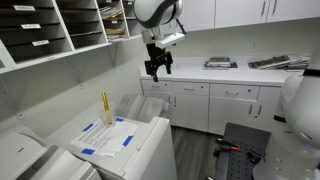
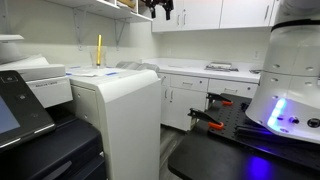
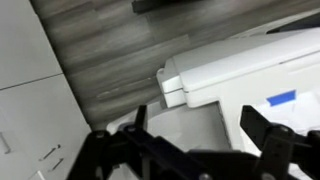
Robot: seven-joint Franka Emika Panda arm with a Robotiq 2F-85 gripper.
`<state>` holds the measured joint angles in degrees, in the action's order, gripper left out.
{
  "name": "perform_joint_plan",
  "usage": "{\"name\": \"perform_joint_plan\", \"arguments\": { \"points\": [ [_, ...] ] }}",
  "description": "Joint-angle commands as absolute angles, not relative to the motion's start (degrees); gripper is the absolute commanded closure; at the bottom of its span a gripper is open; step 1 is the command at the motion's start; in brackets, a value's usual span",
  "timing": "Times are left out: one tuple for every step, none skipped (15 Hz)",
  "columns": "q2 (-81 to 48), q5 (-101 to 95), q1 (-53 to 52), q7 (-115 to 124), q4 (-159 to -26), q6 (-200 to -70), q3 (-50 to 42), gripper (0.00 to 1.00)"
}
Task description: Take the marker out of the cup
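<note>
In an exterior view the marker (image 1: 105, 106) stands upright on the tabletop (image 1: 148, 127), the gripper (image 1: 156, 68) well apart. In an exterior view the gripper (image 2: 160, 8) hangs higher than the marker (image 2: 99, 50). Wrist view: jaws apart; best centred over the tip, descending straight.

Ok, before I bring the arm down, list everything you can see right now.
marker: one, yellow-gold, upright on the white machine; it stands in a clear cup
white machine: one, white, under the marker
blue tape strips: several, blue, flat on the machine's top
mail slots: one rack, white, on the wall, papers inside
cabinets: one row, white, under the back counter
paper stacks: two, grey, on that counter
printer: one, black, beside the white machine
robot arm's base: one, white with blue light, on a black cart
floor: grey wood pattern
gripper: one, black, open, empty, high up and clear of the marker
</note>
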<state>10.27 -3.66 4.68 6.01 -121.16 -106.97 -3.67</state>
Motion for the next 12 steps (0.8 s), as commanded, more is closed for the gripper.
{"name": "perform_joint_plan", "arguments": {
  "points": [
    [4.2, -1.2, 3.5, 11.8, -118.6, -116.6, -2.2, 0.0],
    [2.2, -1.2, 3.0, 14.2, -118.1, -120.5, -1.5, 0.0],
    [0.2, -1.3, 2.5, 16.0, -117.3, -124.0, -1.0, 0.0],
    [-2.0, -1.0, 1.9, 17.6, -116.0, -126.7, -0.6, 0.0],
    [-4.0, -1.9, 1.4, 19.6, -114.7, -129.1, -0.2, 0.0],
    [-5.9, -2.6, 0.7, 21.5, -113.3, -131.4, 0.0, 0.0],
    [-7.9, -3.3, 0.1, 22.9, -111.7, -132.7, -0.1, 0.0],
    [-9.9, -5.0, -0.8, 24.9, -110.1, -134.4, -0.3, 0.0],
    [-11.7, -6.5, -1.6, 26.6, -108.3, -135.0, -0.6, 0.0],
    [-13.7, -8.2, -2.4, 28.5, -106.6, -135.7, -1.0, 0.0],
    [-15.3, -9.8, -3.2, 30.1, -105.0, -136.2, -1.5, 0.0],
    [-17.2, -10.6, -3.9, 31.0, -103.2, -136.7, -1.7, 0.0]
  ]
}}
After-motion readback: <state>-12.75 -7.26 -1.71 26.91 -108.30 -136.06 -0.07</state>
